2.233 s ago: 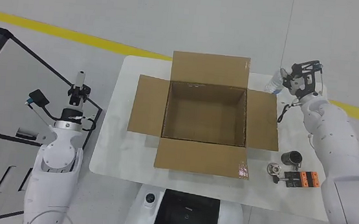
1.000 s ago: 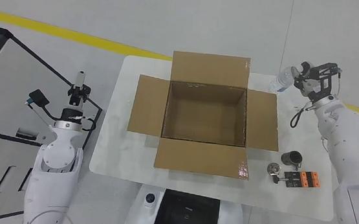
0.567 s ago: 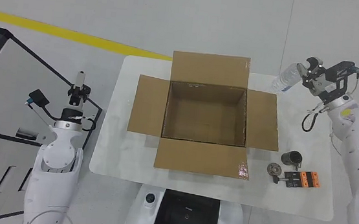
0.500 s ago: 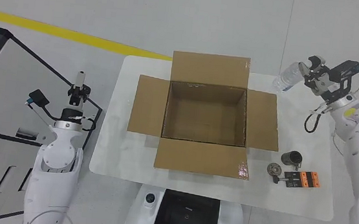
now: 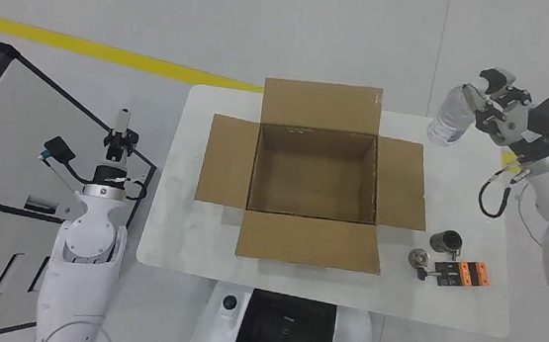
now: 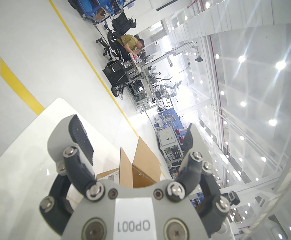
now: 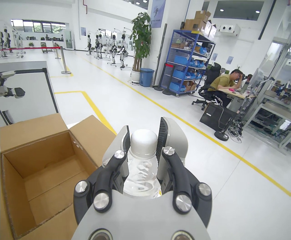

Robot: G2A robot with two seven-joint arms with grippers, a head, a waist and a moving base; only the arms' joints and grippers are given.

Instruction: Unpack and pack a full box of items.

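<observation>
The right gripper (image 5: 488,92) has swung further right and risen since the earlier frames, carrying the clear plastic water bottle with a white cap (image 5: 451,114) away from the far right corner of the box. Its fingers are closed narrowly on the bottle's neck just under the cap, as the right wrist view shows for the gripper (image 7: 143,134) and the bottle (image 7: 141,172). The bottle now hangs in the air over the far right part of the white table (image 5: 199,233), right of the box's right flap. The left gripper (image 5: 122,122) has not shifted. It stays off the table's left edge with its fingers spread wide and nothing between them (image 6: 134,134).

At the near right of the table lie a dark metal cylinder (image 5: 445,243), a small round metal part (image 5: 417,256) and a black-and-orange block (image 5: 463,275), close together and well apart from the bottle. The right flap lies flat between the bottle and the box opening.

The open brown cardboard box (image 5: 321,104) sits mid-table with all four flaps folded outward, and its bare cardboard floor is in plain sight (image 7: 34,141).
</observation>
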